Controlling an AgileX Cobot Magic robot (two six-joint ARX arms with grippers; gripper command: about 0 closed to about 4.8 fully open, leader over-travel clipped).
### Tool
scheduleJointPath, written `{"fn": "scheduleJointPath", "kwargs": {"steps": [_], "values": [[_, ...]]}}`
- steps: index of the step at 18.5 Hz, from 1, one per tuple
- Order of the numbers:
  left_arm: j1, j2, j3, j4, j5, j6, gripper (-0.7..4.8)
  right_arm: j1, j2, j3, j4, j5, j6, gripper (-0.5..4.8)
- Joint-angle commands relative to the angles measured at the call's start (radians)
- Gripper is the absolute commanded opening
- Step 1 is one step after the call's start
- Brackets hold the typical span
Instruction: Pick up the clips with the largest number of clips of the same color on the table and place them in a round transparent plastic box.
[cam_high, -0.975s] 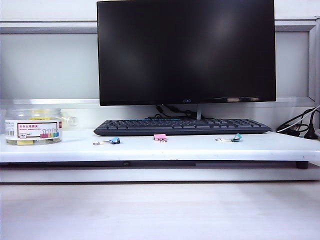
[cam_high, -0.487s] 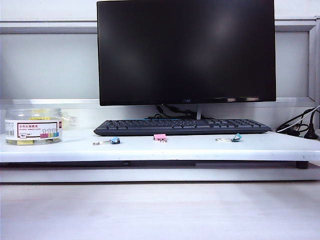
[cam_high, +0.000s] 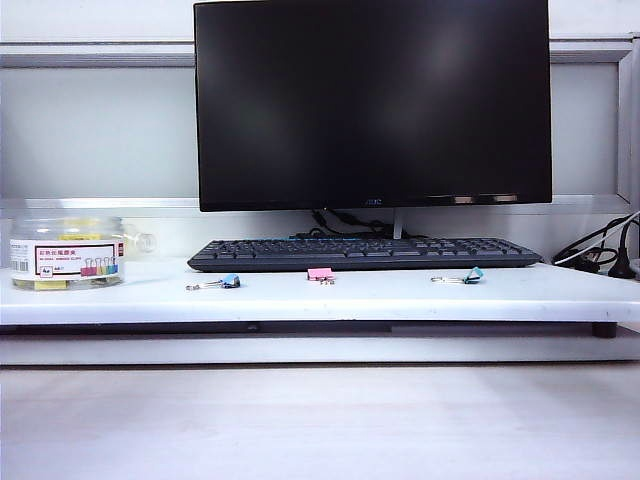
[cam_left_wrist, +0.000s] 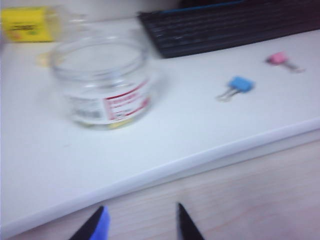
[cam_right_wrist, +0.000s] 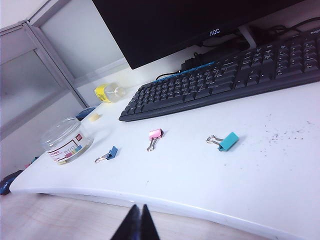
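The round transparent plastic box (cam_high: 66, 253) stands at the far left of the white board, and yellow clips (cam_high: 45, 285) show through its wall near the bottom. The left wrist view is blurred and shows the box (cam_left_wrist: 102, 82) at an angle, a little way off on the board. My left gripper (cam_left_wrist: 141, 212) is open and empty over the wooden surface, in front of the board's edge. My right gripper (cam_right_wrist: 137, 210) is shut on nothing, also short of that edge, with the box (cam_right_wrist: 65, 140) far off. Neither arm appears in the exterior view.
A blue clip (cam_high: 229, 282), a pink clip (cam_high: 320, 274) and a teal clip (cam_high: 470, 276) lie in a row before the black keyboard (cam_high: 365, 252). A monitor (cam_high: 372, 100) stands behind. A small bottle with a yellow label (cam_right_wrist: 109, 92) lies at the back left. Cables (cam_high: 595, 255) are at the right.
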Motion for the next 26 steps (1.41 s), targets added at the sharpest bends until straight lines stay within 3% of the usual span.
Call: {"fn": "scheduleJointPath", "kwargs": {"steps": [1,16,26], "values": [[0.0,-0.003,-0.005,-0.018,-0.047,0.014,1.83,0.0,-0.002,-0.003,0.012,-0.003,0.0,-0.01],[0.0,-0.003,-0.005,-0.018,-0.05,0.009,1.83,-0.001,-0.002,-0.003,-0.018,0.008,-0.031,-0.01],[0.0,-0.003,-0.005,-0.018,-0.05,0.009,1.83,-0.001,-0.002,-0.003,-0.194,0.303,-0.124,-0.01]]}}
